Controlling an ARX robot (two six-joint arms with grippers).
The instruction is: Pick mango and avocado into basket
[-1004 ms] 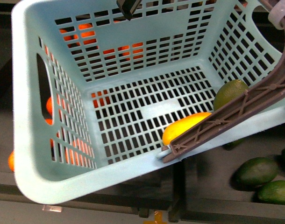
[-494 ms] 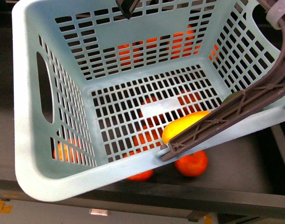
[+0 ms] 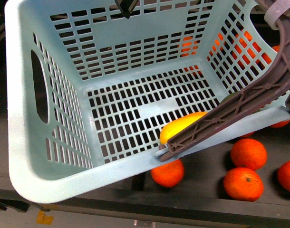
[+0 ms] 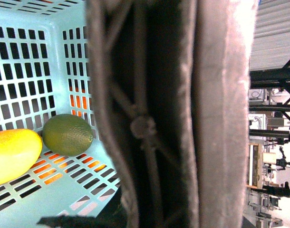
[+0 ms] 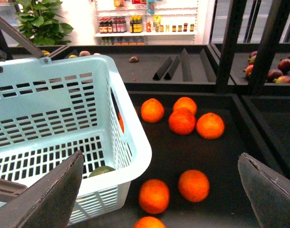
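Filling most of the front view, the teal basket [image 3: 50, 156] holds two fruits on its slotted floor. Mango [image 3: 180, 126] lies against the near wall, partly behind the grey-brown handle [image 3: 240, 107]. Avocado [image 4: 68, 134] sits just beside the mango's end, the two nearly touching in the left wrist view; whether they meet, cannot tell. Left gripper: that view is blocked by the handle close against the lens, jaw state cannot tell. Right gripper [image 5: 161, 194]: fingers spread wide, nothing between them, hanging beside the basket's rim over a dark shelf. Loose oranges [image 5: 182, 120] lie scattered on that shelf, outside the basket.
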